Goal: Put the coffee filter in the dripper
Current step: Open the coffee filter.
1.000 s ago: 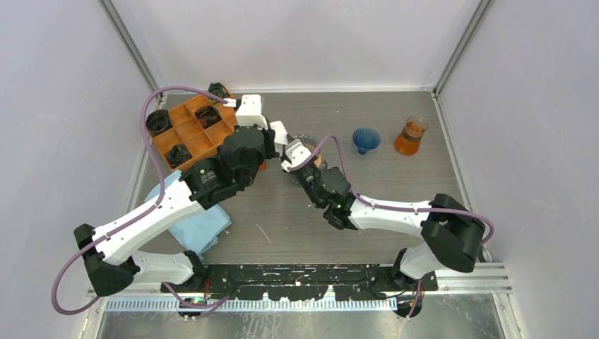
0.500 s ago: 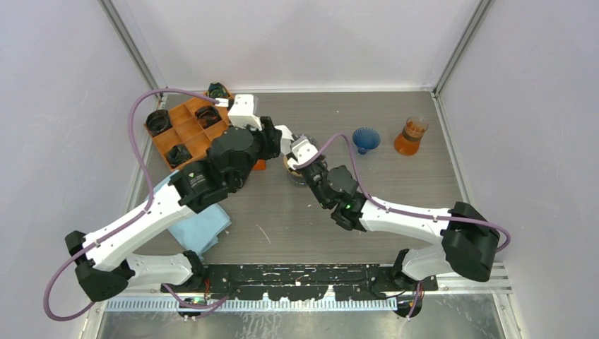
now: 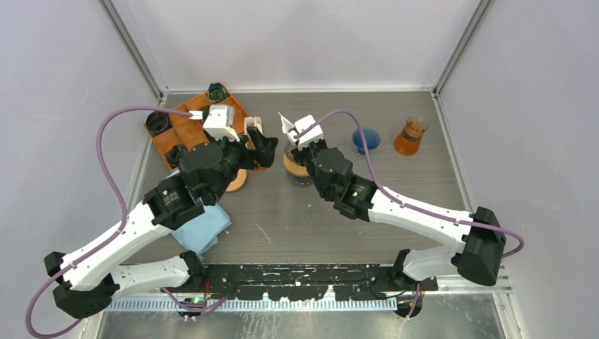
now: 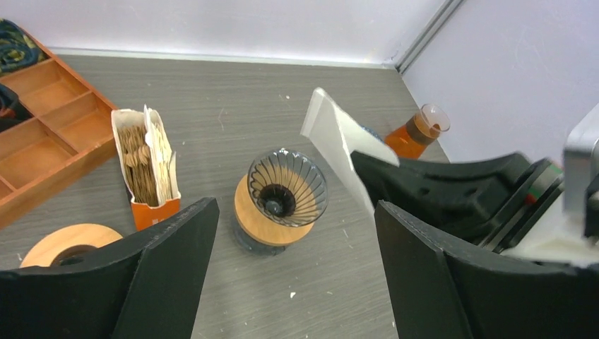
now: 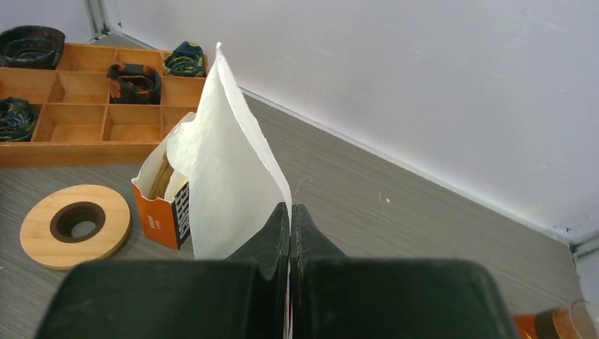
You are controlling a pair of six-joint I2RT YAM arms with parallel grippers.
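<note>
My right gripper (image 3: 294,132) (image 5: 289,212) is shut on a white paper coffee filter (image 3: 287,124) (image 5: 226,169), which it holds upright by one edge. The filter (image 4: 337,140) hangs above and just behind the dripper (image 4: 282,192), a ribbed glass cone in a wooden collar on the table. From above, the dripper (image 3: 295,168) is partly covered by the right arm. My left gripper (image 3: 258,137) (image 4: 297,272) stands wide open to the left of it, with nothing between its jaws.
An orange box of filters (image 4: 145,169) (image 5: 164,201) stands left of the dripper, with a wooden ring (image 3: 236,181) (image 4: 67,244) nearer me. An orange compartment tray (image 3: 185,131) sits back left. A blue ribbed cone (image 3: 366,138) and a beaker of orange liquid (image 3: 410,135) stand back right. A blue cloth (image 3: 205,226) lies front left.
The left gripper opened and drew back to the left. The right gripper shut on the filter and now holds it alone, further back and higher over the dripper.
</note>
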